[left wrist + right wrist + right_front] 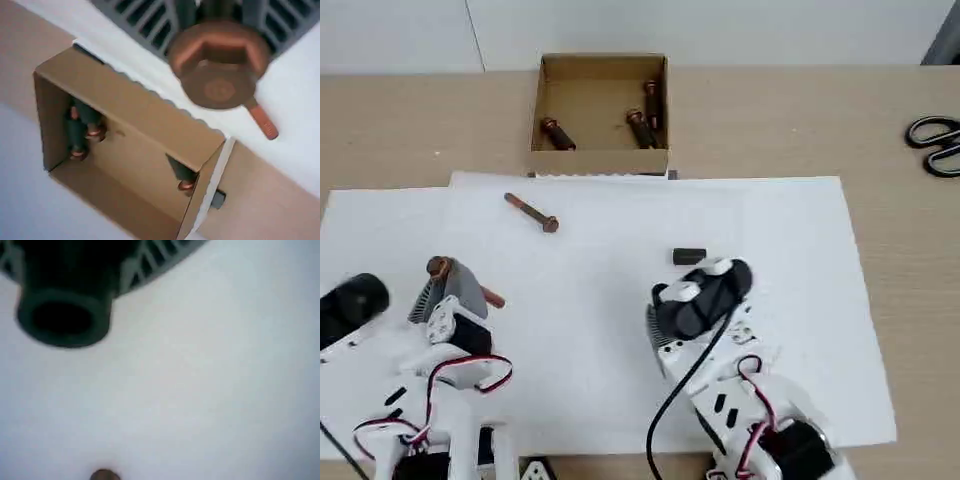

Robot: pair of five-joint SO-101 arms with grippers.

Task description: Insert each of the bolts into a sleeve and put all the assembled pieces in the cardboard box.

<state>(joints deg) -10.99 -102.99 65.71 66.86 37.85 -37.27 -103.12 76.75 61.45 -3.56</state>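
Note:
My left gripper (445, 282) sits at the front left of the white paper, shut on a copper bolt (441, 267). The bolt's hex head (218, 65) faces the left wrist camera, between the grey jaws of the left gripper (218, 20). My right gripper (65, 285) is shut on a black sleeve (62, 317) whose open end shows. In the high view the right gripper (662, 332) is at mid-front. A second black sleeve (688, 256) lies on the paper just beyond it. A loose bolt (530, 212) lies nearer the cardboard box (603, 160), which holds three assembled pieces (642, 128).
A white paper sheet (780, 230) covers the tan table. Scissors (935, 145) lie at the far right edge. A black rounded object (355, 300) sits at the left edge beside the left arm. A copper tip (102, 475) shows at the edge of the right wrist view.

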